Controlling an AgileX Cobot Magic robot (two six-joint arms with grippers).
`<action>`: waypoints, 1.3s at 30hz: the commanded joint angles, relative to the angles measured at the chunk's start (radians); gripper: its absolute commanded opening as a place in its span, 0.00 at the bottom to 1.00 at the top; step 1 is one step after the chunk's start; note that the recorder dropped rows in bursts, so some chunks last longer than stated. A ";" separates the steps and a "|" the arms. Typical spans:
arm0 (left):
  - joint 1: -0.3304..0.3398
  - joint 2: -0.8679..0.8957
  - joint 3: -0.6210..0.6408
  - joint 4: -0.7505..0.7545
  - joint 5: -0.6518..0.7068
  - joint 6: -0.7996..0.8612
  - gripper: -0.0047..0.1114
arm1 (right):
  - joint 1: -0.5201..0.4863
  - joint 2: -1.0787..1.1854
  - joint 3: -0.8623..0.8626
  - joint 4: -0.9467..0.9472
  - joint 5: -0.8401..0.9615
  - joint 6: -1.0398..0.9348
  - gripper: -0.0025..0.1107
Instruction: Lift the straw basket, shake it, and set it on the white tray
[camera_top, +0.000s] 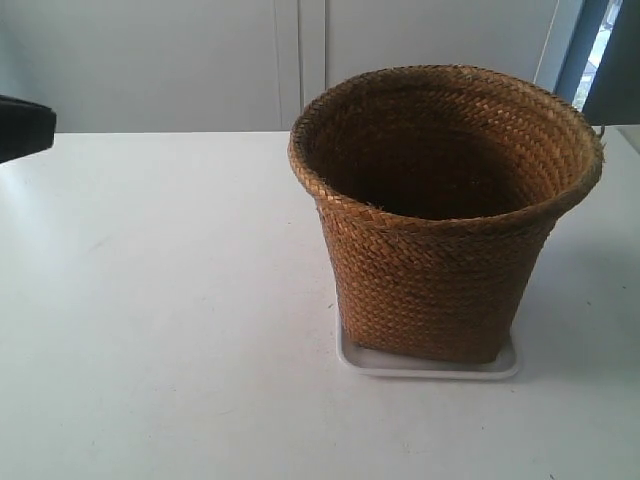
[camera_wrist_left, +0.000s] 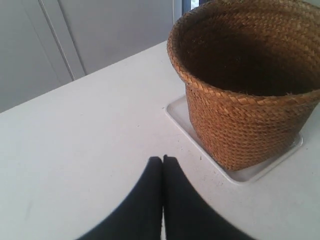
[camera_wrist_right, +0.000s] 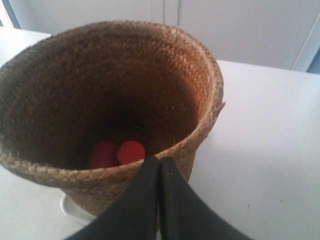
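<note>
The brown woven straw basket (camera_top: 440, 270) stands upright on the white tray (camera_top: 430, 368), whose rim shows under its base. In the left wrist view my left gripper (camera_wrist_left: 163, 159) is shut and empty over bare table, a short way from the tray's (camera_wrist_left: 175, 112) corner and apart from the basket (camera_wrist_left: 245, 120). In the right wrist view my right gripper (camera_wrist_right: 160, 159) is shut, fingers pressed together with nothing between them, its tips clear of the basket's (camera_wrist_right: 45, 177) braided rim. Two red cylinders (camera_wrist_right: 131, 151) lie on the basket's dark floor.
The white table (camera_top: 160, 300) stretches wide toward the exterior view's left. A dark part of an arm (camera_top: 22, 125) pokes in at that view's left edge. Pale cabinet doors (camera_top: 200, 60) stand behind the table.
</note>
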 joint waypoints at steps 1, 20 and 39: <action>-0.006 -0.028 0.017 0.000 0.092 0.000 0.04 | -0.008 -0.007 0.005 0.007 0.064 -0.006 0.02; 0.030 -0.057 0.017 0.000 0.129 0.014 0.04 | -0.008 -0.007 0.005 0.007 0.064 -0.004 0.02; 0.650 -0.617 0.562 -0.027 0.039 0.047 0.04 | -0.008 -0.007 0.005 0.007 0.064 -0.004 0.02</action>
